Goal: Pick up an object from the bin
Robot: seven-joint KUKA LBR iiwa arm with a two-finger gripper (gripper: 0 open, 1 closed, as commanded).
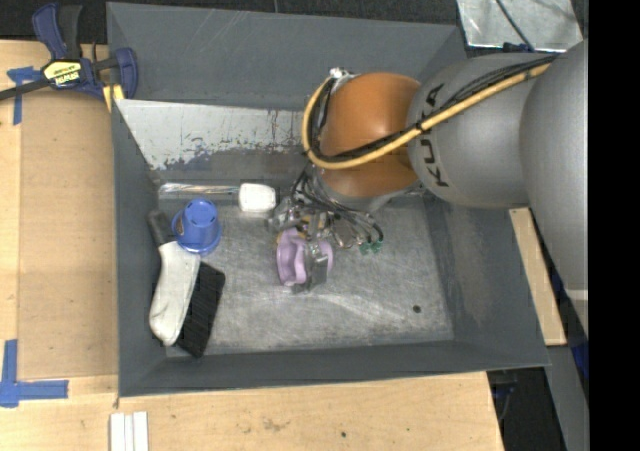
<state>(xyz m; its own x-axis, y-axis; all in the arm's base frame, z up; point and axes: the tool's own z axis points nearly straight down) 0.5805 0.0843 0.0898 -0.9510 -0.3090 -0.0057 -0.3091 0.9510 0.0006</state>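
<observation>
1. Camera view: the tool (312, 257) sits low near the middle of the grey bin (250, 59), under the arm's orange cover (365, 129). It is right against a small lilac lump (290, 259) lying on the bin floor.
2. I cannot tell how far the tool is open, or whether it grips the lump.
3. Well apart, at the left, lie a blue cup (200, 227) and a white brush with black bristles (203, 311). A white-capped clear tube (215, 195) lies by the back wall.

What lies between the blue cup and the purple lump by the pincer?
Bare bin floor, from blue cup to purple lump, in the camera view.
</observation>
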